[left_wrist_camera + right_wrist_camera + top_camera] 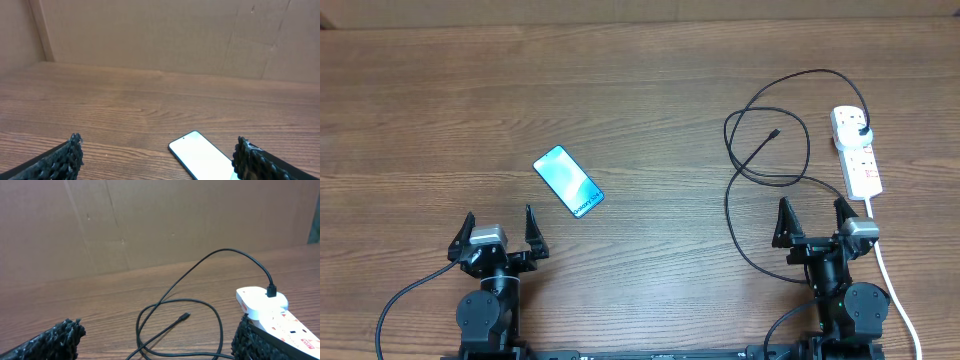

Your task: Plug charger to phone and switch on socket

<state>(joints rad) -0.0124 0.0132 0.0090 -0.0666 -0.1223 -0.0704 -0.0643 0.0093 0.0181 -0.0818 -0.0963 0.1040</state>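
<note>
We find both end effectors released and empty at the near table point(650, 260) edge: the left end effector point(500, 222) short of the phone point(569, 181), which lies flat and skewed; the right end effector point(812, 212) beside the charger point(227, 250) loops. Farther off, the connector tip point(775, 133) lies loose, well apart from the phone; the plug point(861, 129) sits in the socket point(857, 155). Risks: the thin tip slips when pinched; slack loops snag and drag the socket.

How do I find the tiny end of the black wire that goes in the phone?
Look at the right side of the wooden table, where the white socket lies. The black charger loops leftward from it. Inside the loops sits the tiny connector tip, lying loose, unlike the other end plugged into the socket.
</note>
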